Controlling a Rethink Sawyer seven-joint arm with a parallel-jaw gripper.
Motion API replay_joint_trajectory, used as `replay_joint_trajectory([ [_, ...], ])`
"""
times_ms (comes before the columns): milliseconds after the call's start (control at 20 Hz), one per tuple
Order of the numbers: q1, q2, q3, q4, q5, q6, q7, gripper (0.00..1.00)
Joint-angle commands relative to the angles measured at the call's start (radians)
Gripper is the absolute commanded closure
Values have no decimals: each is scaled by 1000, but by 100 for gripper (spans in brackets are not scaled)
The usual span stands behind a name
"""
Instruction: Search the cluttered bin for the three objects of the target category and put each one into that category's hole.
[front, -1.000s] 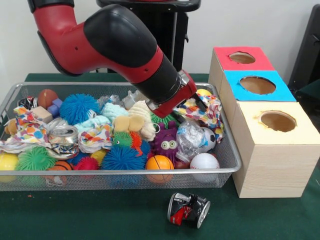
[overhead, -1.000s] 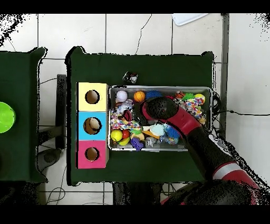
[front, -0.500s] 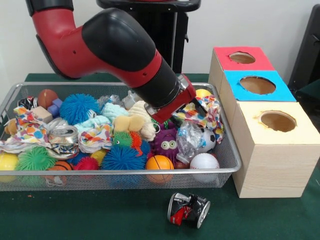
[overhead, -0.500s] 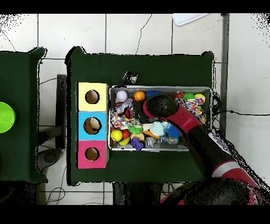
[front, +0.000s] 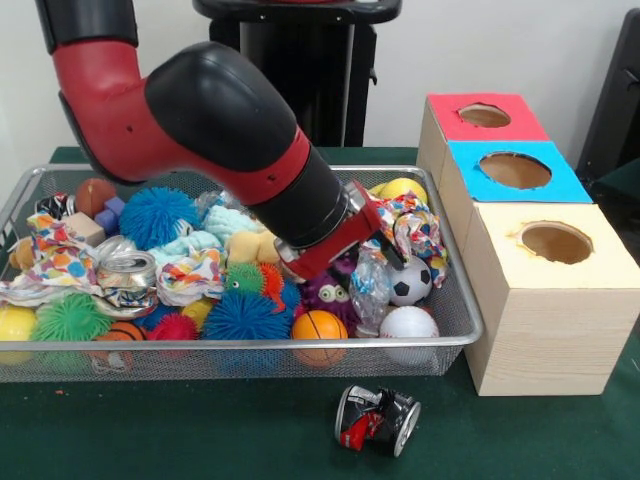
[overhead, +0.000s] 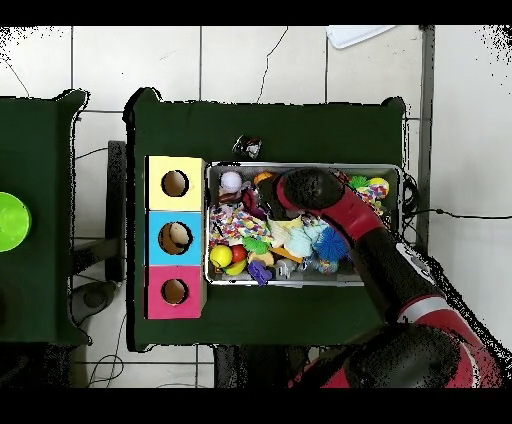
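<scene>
Red arm low over wire bin of toys, gripper among clutter, grip state unclear, crushed can on table.

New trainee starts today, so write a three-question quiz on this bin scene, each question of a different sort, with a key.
1. True or false: the crushed can lies inside the wire bin.
2. Multiple choice: in the front view, which box stands nearest the camera? A) red box B) blue box C) cream box
3. Fill in: in the front view, the white ball at the bin's near rim lies just below the black and white ______ ball.

Key: 1 false, it lies on the green table outside the bin. 2 C. 3 soccer.
</scene>
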Motion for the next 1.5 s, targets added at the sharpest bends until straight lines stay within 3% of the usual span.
replay_joint_trajectory([
  [50,16,55,-11,-139,-10,-8,78,0],
  [450,19,40,-26,-151,-63,-30,41,0],
  [500,21,35,-30,-148,-77,-36,30,100],
  [600,4,23,-9,-113,-85,-103,27,100],
  [1100,26,-74,-27,-16,-112,-92,110,100],
  [1350,43,-235,-32,92,-75,24,174,100],
  [1400,57,-250,-44,64,-78,63,170,100],
  [1500,78,-307,-63,94,-76,68,198,100],
])
